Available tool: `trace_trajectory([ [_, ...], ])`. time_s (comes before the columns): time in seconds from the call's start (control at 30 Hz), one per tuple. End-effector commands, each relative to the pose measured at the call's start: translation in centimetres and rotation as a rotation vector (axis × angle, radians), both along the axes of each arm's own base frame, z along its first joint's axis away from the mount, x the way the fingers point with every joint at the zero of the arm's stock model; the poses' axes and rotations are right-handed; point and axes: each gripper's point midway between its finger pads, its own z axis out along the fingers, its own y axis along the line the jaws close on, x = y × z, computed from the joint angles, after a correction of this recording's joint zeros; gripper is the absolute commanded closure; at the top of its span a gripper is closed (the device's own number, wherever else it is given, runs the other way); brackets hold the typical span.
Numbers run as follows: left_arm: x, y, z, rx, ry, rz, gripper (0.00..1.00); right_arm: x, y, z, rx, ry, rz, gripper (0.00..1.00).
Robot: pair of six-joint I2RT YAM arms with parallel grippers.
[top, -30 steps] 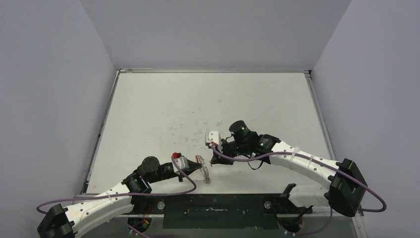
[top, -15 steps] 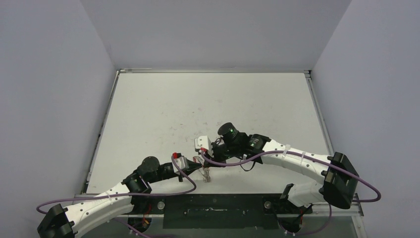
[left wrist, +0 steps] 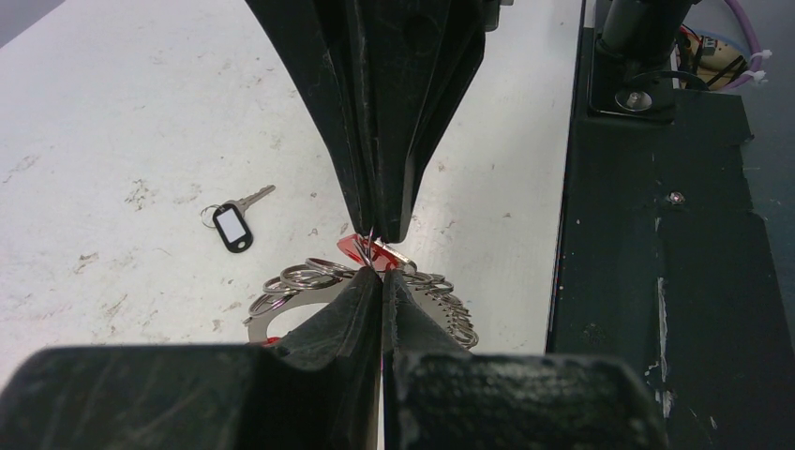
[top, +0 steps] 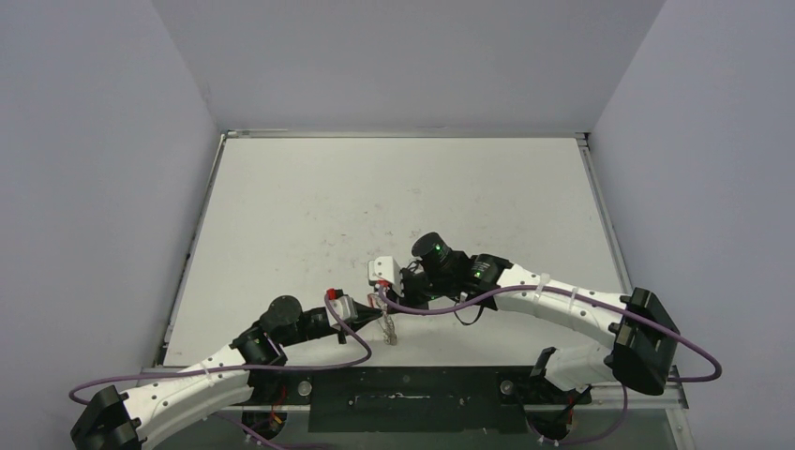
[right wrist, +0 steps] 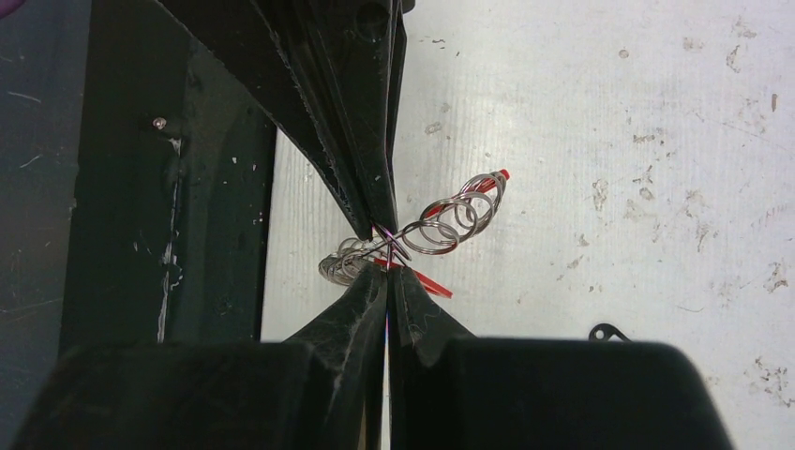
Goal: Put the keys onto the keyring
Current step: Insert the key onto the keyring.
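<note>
The keyring (left wrist: 309,278) is a thin metal ring with a red sleeve and many small silver rings, held just above the table near the front edge; it also shows in the right wrist view (right wrist: 452,217) and the top view (top: 388,326). My left gripper (left wrist: 382,274) is shut on its wire. My right gripper (right wrist: 387,270) meets it tip to tip from the opposite side and is shut on the same wire. A loose key (left wrist: 234,223) with a dark oblong head and short silver shaft lies on the table beyond the ring.
The black front rail (left wrist: 656,234) of the arm mount runs close beside the keyring. A small dark loop (right wrist: 607,331) lies on the white table (top: 394,197) near my right gripper. The table surface is scuffed and walled on three sides.
My right gripper has moved slightly left until it met the left gripper at the keyring. The left arm and the keyring have stayed put.
</note>
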Motion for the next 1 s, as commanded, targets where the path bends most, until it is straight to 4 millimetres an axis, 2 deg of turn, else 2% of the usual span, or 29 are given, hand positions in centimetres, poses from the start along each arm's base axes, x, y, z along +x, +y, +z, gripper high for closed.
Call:
trace_trajectory([
  [0.0,0.0,-0.8,3.9,-0.084,-0.068,-0.027,1.00,0.5,1.5,4.1,0.116,-0.067,0.012,1.00],
  [0.2,0.0,-0.8,3.8,-0.079,-0.067,-0.028,1.00,0.6,1.6,4.7,0.135,-0.071,0.009,1.00],
  [0.53,0.1,-0.9,3.6,-0.074,-0.067,-0.030,1.00,1.3,1.6,4.1,0.112,-0.061,-0.039,1.00],
  [0.97,0.0,-1.0,3.5,-0.072,-0.070,-0.035,1.00,2.5,0.9,3.8,0.124,0.034,-0.092,1.00],
])
